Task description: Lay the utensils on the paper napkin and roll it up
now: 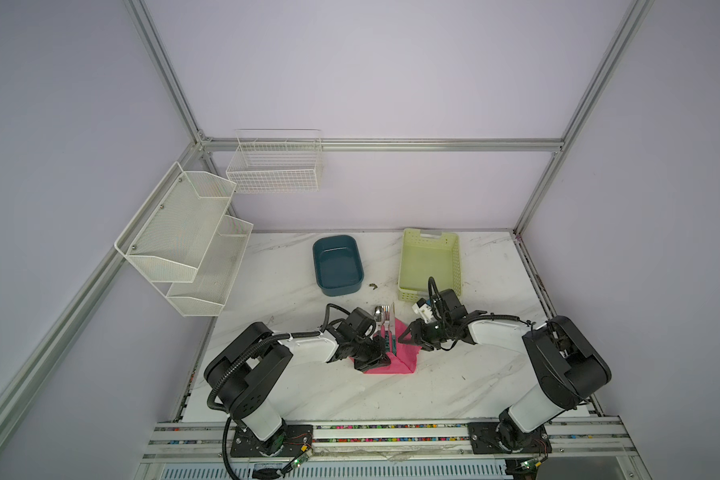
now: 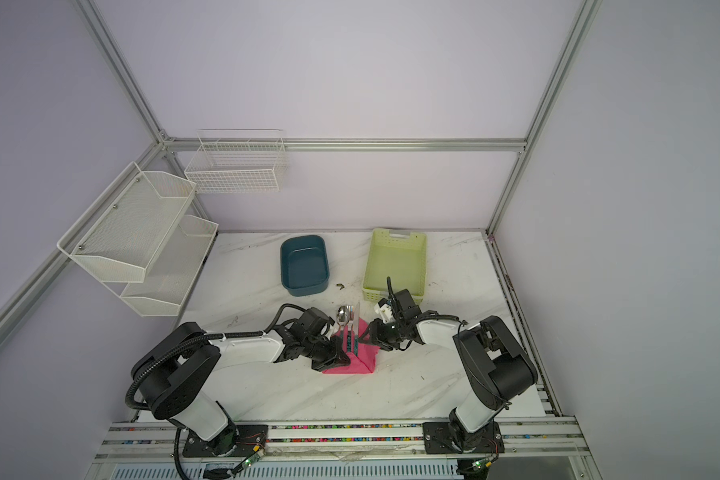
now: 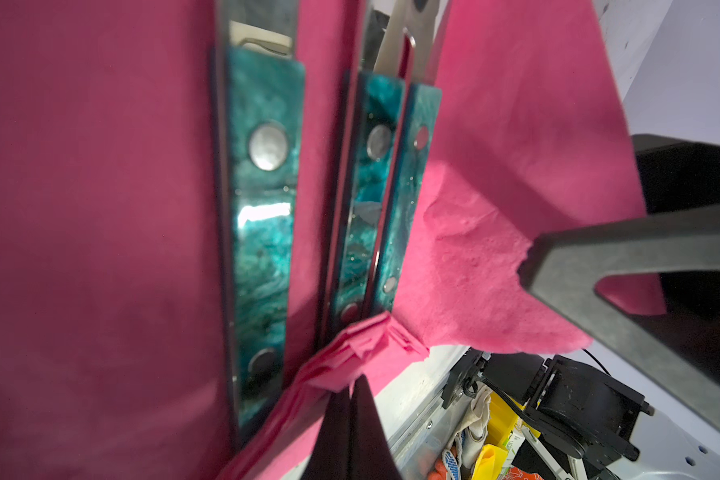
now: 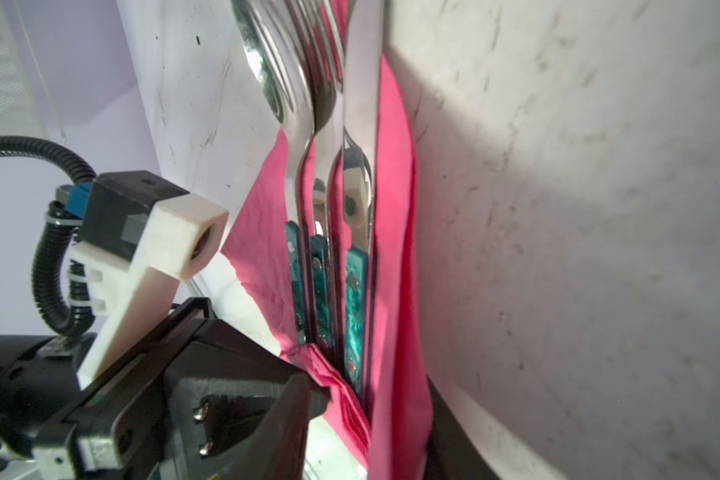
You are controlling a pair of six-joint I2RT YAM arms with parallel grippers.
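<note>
Utensils [image 1: 385,328] lie together on the paper napkin [image 1: 404,355], long axes pointing away from the robot, handles nearest, flanked by the left hand [image 3: 352,395] pinched shut on bunched paper at the handle ends and the right hand [image 1: 406,334] at the raised right flap, grip unclear; tub [image 1: 337,289] and basket [image 1: 408,291] stand well beyond.

The spoon [image 4: 262,62], fork [image 4: 323,95] and knife [image 4: 362,83] had mirror-polished metal heads and glossy marbled teal handles [image 3: 262,232] with dull metal rivets [image 3: 268,146]. The paper napkin [image 3: 516,124] looked matt and fibrous; the tabletop [image 4: 558,208] was scuffed marble-look.
</note>
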